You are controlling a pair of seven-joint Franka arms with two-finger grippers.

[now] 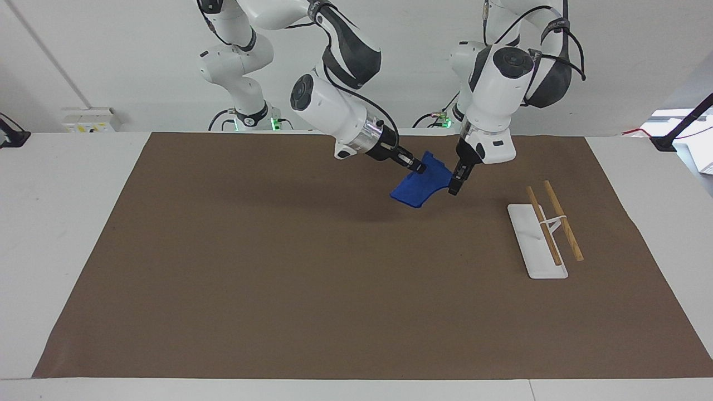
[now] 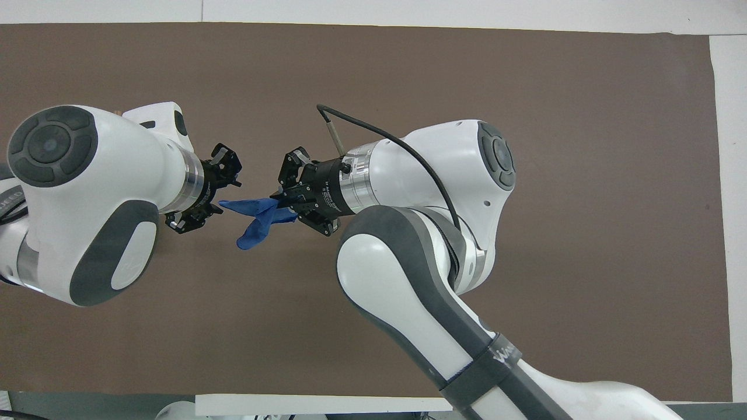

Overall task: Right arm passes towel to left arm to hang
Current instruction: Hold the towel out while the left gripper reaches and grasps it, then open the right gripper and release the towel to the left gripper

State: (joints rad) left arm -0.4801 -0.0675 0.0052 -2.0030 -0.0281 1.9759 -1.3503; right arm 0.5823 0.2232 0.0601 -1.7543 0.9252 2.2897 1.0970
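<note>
My right gripper (image 1: 416, 165) is shut on one end of the blue towel (image 1: 421, 187) and holds it in the air over the brown mat. The towel hangs slack from it toward the left arm's end of the table. My left gripper (image 1: 454, 187) is at the towel's free edge. In the overhead view the left gripper (image 2: 225, 195) is open, with the towel's tip (image 2: 229, 204) between its fingers. The right gripper (image 2: 280, 202) pinches the towel's other end there.
A white rack base (image 1: 533, 245) with two wooden rods (image 1: 562, 220) stands on the brown mat (image 1: 278, 267) toward the left arm's end of the table. The left arm covers it in the overhead view.
</note>
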